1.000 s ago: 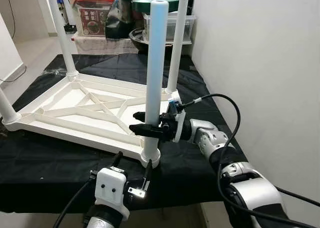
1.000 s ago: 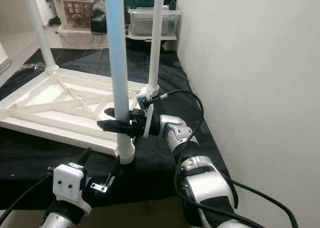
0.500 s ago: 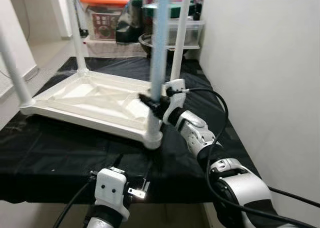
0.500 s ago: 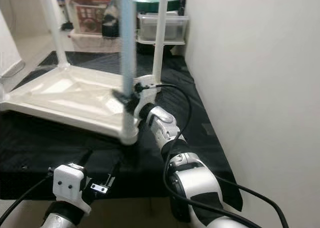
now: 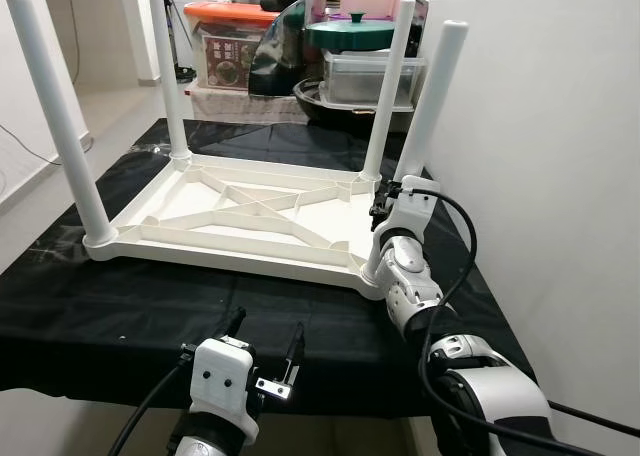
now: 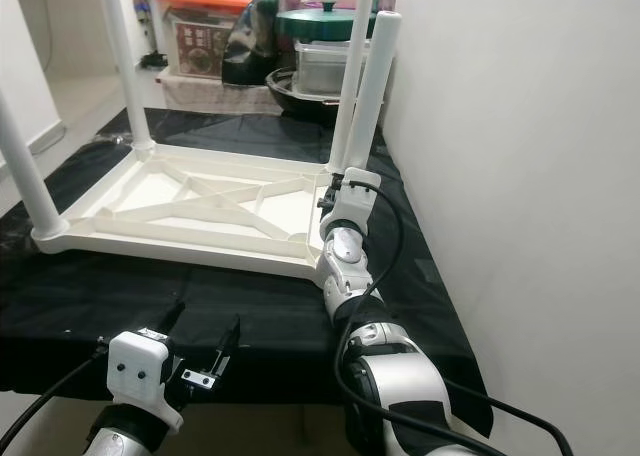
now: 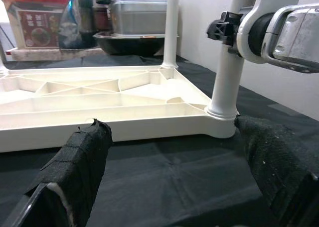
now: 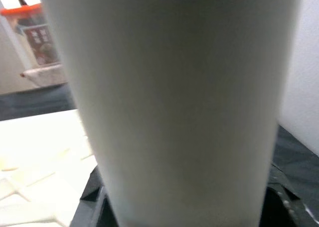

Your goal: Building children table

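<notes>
A white children's table (image 5: 230,261) lies upside down on a black cloth (image 5: 120,316), with its legs pointing up. The near right leg (image 5: 432,106) leans a little to the right. My right gripper (image 6: 327,200) is shut around that leg well above its socket; in the right wrist view the leg (image 8: 179,97) sits close between the black fingertips (image 8: 94,197). My left gripper (image 5: 268,331) hovers low over the cloth in front of the table's near edge, open and holding nothing. In the left wrist view the socket (image 7: 222,125) stands between its fingers (image 7: 75,172).
A white wall (image 5: 560,126) runs close along the right side. Behind the table stand storage boxes (image 5: 235,46) and a pot with a green lid (image 5: 350,31). The cloth's front edge is near my left gripper. Floor shows at the far left.
The whole view has shifted. My right gripper still holds the near right leg, which now stands further right and leans, and the right forearm is drawn in beside it. The left gripper has kept still.
</notes>
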### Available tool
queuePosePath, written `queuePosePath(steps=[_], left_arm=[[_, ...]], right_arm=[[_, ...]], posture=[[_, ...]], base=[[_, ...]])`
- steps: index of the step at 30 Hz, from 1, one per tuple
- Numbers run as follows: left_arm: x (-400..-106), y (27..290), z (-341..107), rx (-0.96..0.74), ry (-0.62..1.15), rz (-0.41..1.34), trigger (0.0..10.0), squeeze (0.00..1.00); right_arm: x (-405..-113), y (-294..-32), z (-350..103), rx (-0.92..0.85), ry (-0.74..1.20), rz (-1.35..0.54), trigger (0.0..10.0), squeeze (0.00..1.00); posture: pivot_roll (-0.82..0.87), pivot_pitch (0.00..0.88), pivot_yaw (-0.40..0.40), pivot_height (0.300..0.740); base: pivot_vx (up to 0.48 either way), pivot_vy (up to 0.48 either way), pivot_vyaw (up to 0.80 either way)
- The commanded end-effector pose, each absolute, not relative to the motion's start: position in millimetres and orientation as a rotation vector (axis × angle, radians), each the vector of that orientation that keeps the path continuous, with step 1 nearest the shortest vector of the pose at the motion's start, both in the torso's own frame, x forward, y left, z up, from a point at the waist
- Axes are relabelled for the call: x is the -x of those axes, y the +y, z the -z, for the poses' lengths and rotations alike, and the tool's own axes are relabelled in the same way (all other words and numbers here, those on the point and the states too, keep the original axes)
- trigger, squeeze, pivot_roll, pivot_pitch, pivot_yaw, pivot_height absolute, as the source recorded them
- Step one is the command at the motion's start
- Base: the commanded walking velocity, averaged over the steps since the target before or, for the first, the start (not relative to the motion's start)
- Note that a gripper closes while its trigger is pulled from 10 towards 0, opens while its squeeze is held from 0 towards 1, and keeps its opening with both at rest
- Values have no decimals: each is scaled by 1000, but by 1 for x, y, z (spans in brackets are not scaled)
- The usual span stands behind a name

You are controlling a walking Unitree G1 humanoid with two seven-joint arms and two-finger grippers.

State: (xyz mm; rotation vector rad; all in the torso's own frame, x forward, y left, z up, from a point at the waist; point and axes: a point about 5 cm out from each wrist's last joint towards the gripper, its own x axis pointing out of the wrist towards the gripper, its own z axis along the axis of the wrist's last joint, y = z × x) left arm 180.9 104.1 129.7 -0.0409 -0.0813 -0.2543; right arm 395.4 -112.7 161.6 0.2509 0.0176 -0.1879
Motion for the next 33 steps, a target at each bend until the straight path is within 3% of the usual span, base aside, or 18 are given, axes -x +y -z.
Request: queuePosePath(steps=[1, 2, 4, 5, 8, 10, 12, 14, 15, 16, 17, 19, 20, 22, 24, 27, 32, 33], left_arm=[[-180, 104, -127, 35, -71, 258, 10000, 0], [-180, 104, -127, 35, -71, 258, 10000, 0], [-180, 104, -126, 35, -70, 258, 10000, 0], [-180, 104, -126, 36, -70, 258, 10000, 0], [-180, 104, -127, 36, -71, 257, 10000, 0], [-180, 104, -127, 36, -71, 257, 10000, 0], [-180, 104, -127, 36, -72, 256, 10000, 0], [-180, 104, -127, 36, -72, 256, 10000, 0], [-180, 104, -127, 36, -72, 256, 10000, 0], [-180, 104, -127, 36, -72, 256, 10000, 0], [-180, 103, -127, 36, -72, 257, 10000, 0], [-180, 103, -127, 36, -72, 257, 10000, 0], [-181, 103, -128, 37, -73, 257, 10000, 0], [-181, 103, -128, 37, -74, 256, 10000, 0], [-181, 103, -128, 37, -74, 256, 10000, 0], [-181, 104, -129, 36, -75, 254, 10000, 0], [-180, 104, -129, 35, -74, 255, 10000, 0], [-180, 105, -129, 35, -73, 254, 10000, 0]], right_arm=[[-389, -116, -138, -297, 122, 217, 10000, 0], [-390, -110, -143, -294, 87, 179, 10000, 1000], [-392, -99, -151, -313, 50, 88, 10000, 1000], [-393, -89, -158, -336, 11, -15, 10000, 0], [-392, -65, -173, -420, -48, -333, 10000, 0], [-392, -65, -173, -420, -48, -333, 10000, 0], [-390, -59, -178, -428, -51, -543, 10000, 0], [-390, -59, -178, -428, -51, -543, 10000, 0], [-387, -59, -180, -425, -40, -702, 10000, 0], [-387, -59, -180, -425, -40, -702, 10000, 0], [-382, -62, -181, -419, -13, -890, 10000, 0], [-382, -62, -181, -419, -13, -890, 10000, 0], [-375, -67, -182, -418, 17, -1089, 10000, 0], [-365, -71, -181, -402, 37, -1271, 10000, 0], [-365, -71, -181, -402, 37, -1271, 10000, 0], [-349, -70, -176, -341, 94, -1553, 10000, 0], [-341, -63, -178, -348, 99, -1685, 10000, 0], [-341, -60, -178, -338, 104, -1691, 4510, 0]], posture=[[67, 0, -50, 740], [63, 0, -48, 740], [63, 0, -48, 740], [63, 0, -48, 740], [63, 0, -48, 740], [63, 0, -48, 740], [67, 0, -52, 740], [67, 0, -52, 740], [67, 0, -52, 740], [67, 0, -52, 740], [67, 0, -52, 740], [67, 0, -52, 740], [67, 0, -55, 740], [67, 0, -55, 740], [67, 0, -55, 740], [74, 0, -54, 740], [77, 0, -52, 740], [77, 0, -52, 740]], base=[[0, 0, 0], [0, 0, 0], [0, 0, 0], [0, 0, 0], [0, 0, 0], [0, 0, 0], [0, 0, 0], [0, 0, 0], [0, 0, 0], [0, 0, 0], [0, 0, 0], [0, 0, 0], [0, 0, 0], [0, 0, 0], [0, 0, 0], [0, 0, 0], [0, 0, 0], [0, 0, 0]])
